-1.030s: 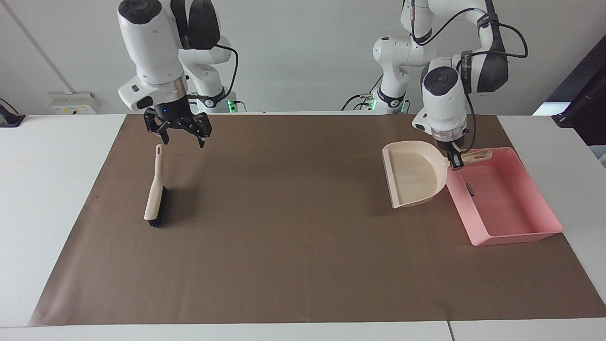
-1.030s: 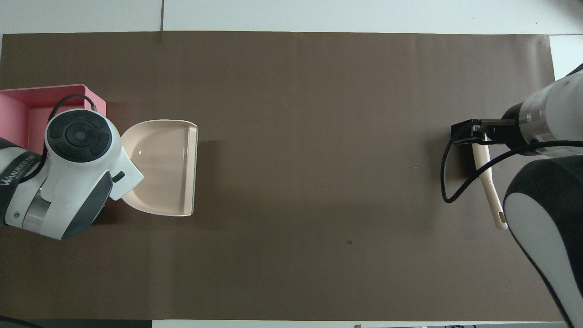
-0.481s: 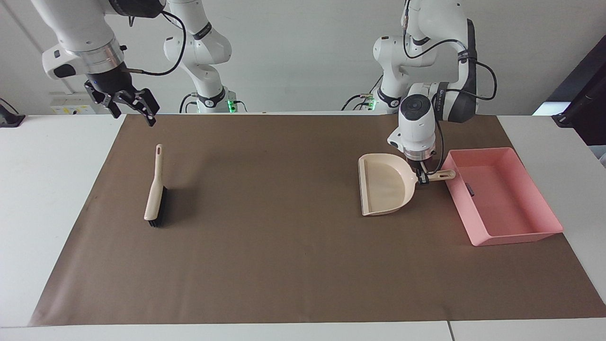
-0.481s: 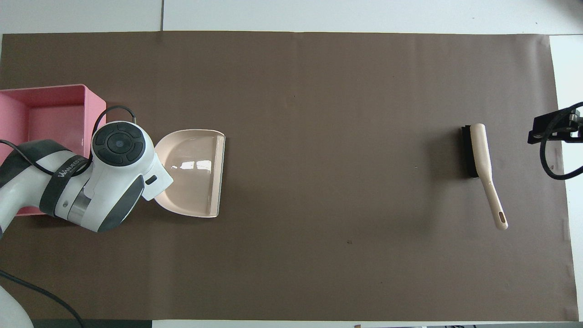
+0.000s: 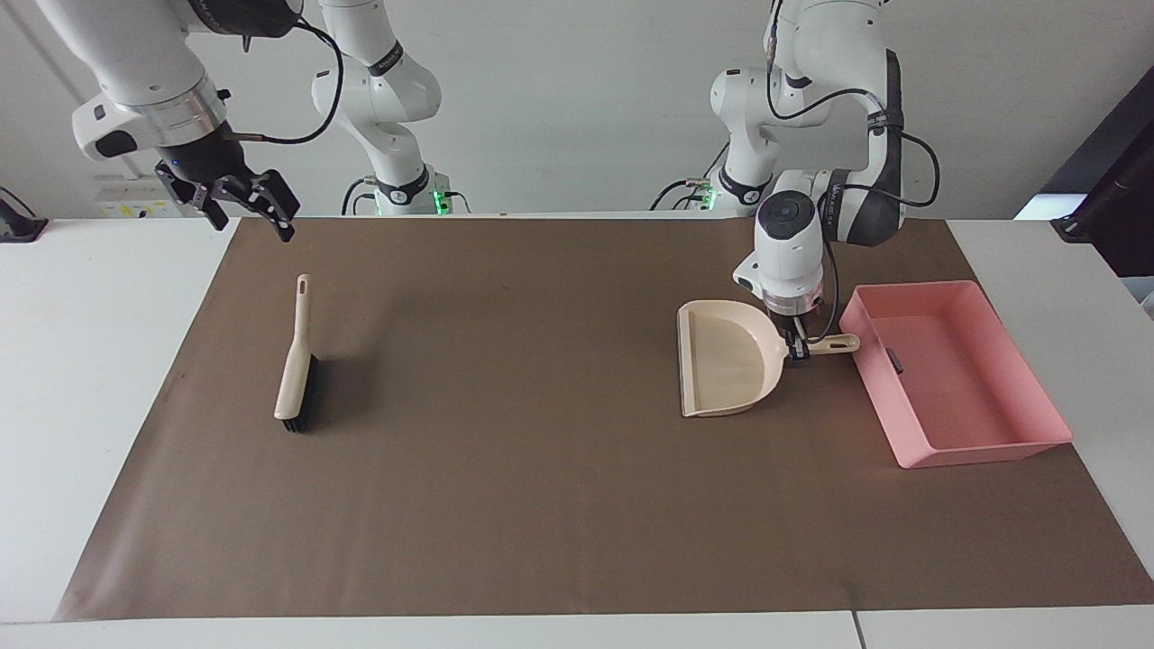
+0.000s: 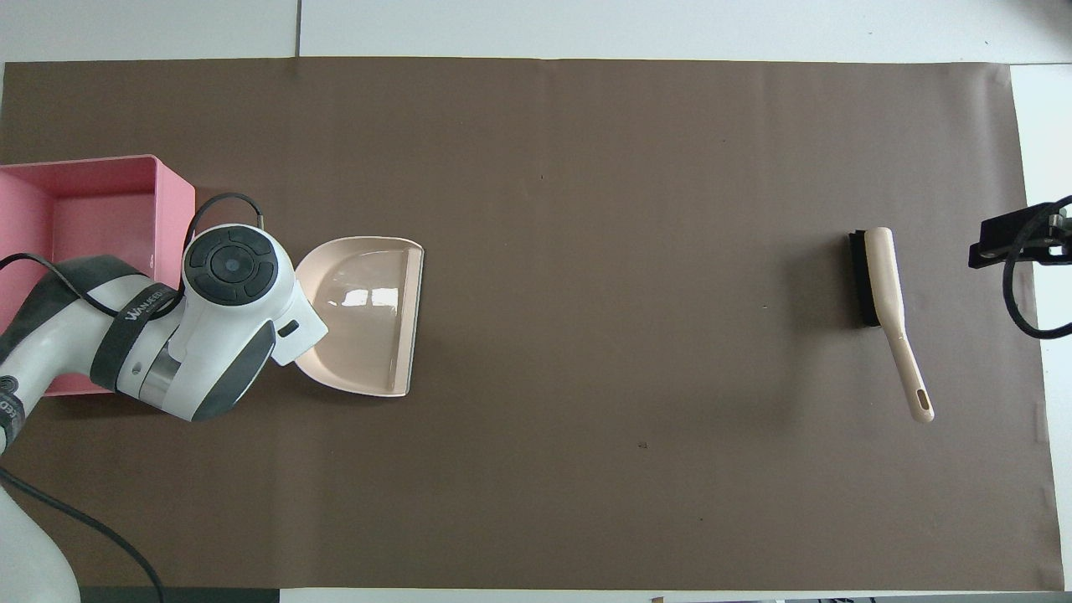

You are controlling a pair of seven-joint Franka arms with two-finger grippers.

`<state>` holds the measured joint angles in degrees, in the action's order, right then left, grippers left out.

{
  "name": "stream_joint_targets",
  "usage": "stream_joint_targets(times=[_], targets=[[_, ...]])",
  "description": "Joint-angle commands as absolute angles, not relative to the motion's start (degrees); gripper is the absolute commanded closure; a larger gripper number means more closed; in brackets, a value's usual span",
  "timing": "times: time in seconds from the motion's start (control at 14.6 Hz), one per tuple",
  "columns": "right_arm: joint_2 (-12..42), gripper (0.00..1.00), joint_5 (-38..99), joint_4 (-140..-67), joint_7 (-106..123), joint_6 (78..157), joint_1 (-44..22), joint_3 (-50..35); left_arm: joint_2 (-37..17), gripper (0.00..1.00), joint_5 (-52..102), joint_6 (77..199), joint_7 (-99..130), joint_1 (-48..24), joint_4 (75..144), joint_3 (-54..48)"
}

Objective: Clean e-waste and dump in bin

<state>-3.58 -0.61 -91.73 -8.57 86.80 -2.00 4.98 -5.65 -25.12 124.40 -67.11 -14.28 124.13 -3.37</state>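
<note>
since a second ago the left gripper (image 5: 796,350) has carried the beige dustpan (image 5: 726,359) away from over the pink bin (image 5: 956,374) and down toward the brown mat (image 5: 541,505); it now sits just beside the bin's wall, toward the table's middle, its fingers pinched on the dustpan's handle. the right gripper (image 5: 243,207) has risen off the brush (image 5: 296,361) and swung out over the mat's edge at the right arm's end, fingers spread and holding nothing. the brush has not moved; it lies flat on the mat, a slim beige handle with a hanging hole and a block of black bristles. the dustpan is smooth glossy plastic, rounded at the handle end and straight at its open lip, which faces the middle of the table. the bin is a shallow rectangular tray with low walls; one small dark piece of e-waste (image 5: 895,361) lies inside against the wall nearest the dustpan. the white piece cannot be made out. the mat between dustpan and brush lies open, with wide room toward its farther edge.
</note>
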Motion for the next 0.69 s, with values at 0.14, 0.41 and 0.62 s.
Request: stream_joint_targets(times=[0.14,0.41,0.62], targets=[[-2.8,0.00,-0.4,-92.1,-4.8,86.0,-2.0,5.0,-6.1,1.00,-24.3,127.0,-69.3,-15.1,125.4,-2.7],[-1.1,0.00,-1.8,-91.5,-5.2,88.1,-2.1,4.4,-5.9,0.70,-24.2,126.7,-68.2,-15.0,125.2,-2.7],[-2.5,0.00,-1.1,-91.7,-5.0,87.9,-1.6,4.0,-4.2,0.31,-24.2,126.3,-67.9,-15.0,124.8,-2.7]])
